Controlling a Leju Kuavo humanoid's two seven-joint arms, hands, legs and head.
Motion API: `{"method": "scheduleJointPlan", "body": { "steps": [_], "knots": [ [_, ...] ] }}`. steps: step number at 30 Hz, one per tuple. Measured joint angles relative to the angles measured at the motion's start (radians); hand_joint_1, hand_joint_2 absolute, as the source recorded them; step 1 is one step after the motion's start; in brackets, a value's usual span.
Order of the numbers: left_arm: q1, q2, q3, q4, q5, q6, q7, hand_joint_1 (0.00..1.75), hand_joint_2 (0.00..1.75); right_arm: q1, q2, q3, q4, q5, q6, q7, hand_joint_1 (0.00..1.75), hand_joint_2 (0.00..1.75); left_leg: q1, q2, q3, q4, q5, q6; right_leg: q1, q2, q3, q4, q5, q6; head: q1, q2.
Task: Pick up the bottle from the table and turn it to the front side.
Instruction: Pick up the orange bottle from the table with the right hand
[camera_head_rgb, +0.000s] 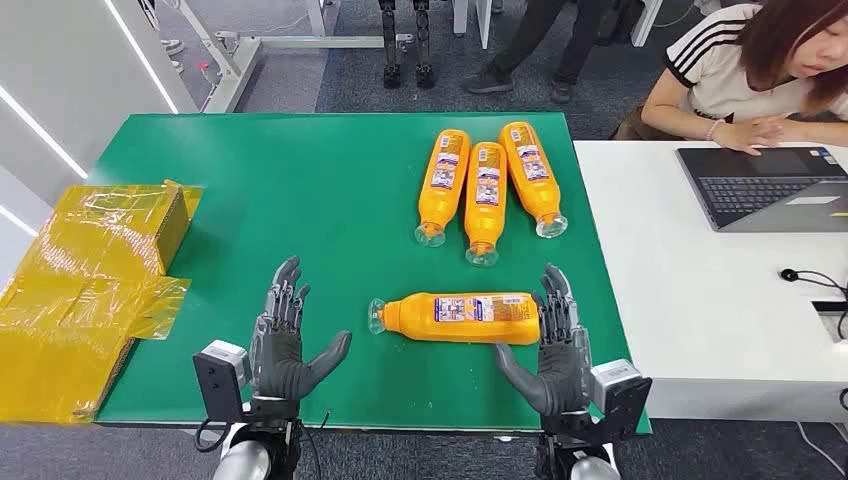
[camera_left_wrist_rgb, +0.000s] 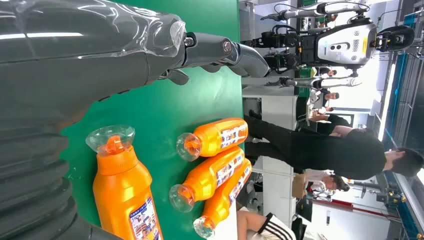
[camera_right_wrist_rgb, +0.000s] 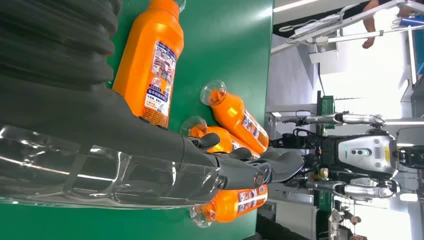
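Both hands spread and empty over the green table (camera_head_rgb: 300, 190); the left hand (camera_head_rgb: 285, 345) is held upright with fingers fanned and thumb out, well apart from the bottle (camera_head_rgb: 460, 318); the right hand (camera_head_rgb: 555, 345) is equally open, its fingertips just beside the bottle's base, though whether they touch it I cannot tell from here.

The bottle lies on its side near the table's front edge, between the two hands, clear cap toward the left hand and base toward the right; a printed label faces up. Three more bottles (camera_head_rgb: 487, 190) lie side by side farther back, caps pointing toward the robot; a yellow taped box (camera_head_rgb: 85, 270) sits off the left edge; a person (camera_head_rgb: 760, 70) works at a laptop (camera_head_rgb: 760, 185) on the white table to the right.

As I read it, the grasp has not yet begun. The right hand is the nearer one, so it looks best placed to close around the body, thumb on one side and fingers on the other, clear of the cap; a round, smooth bottle will likely roll away if nudged from one side, so both sides should meet it together; a hold near the middle should keep it level through the lift and the turn.
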Motion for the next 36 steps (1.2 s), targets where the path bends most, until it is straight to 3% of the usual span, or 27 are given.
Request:
{"method": "scheduleJointPlan", "body": {
  "steps": [36],
  "knots": [
    [0.016, 0.004, 0.011, -0.009, 0.022, 0.010, -0.005, 0.00, 1.75, 0.007, -0.011, 0.016, -0.021, 0.020, -0.037, 0.007, 0.00, 1.75, 0.000, 0.000, 0.000, 0.000, 0.000, 0.000, 0.000, 0.000, 0.000, 0.000, 0.000, 0.000, 0.000, 0.000]
  ]
}}
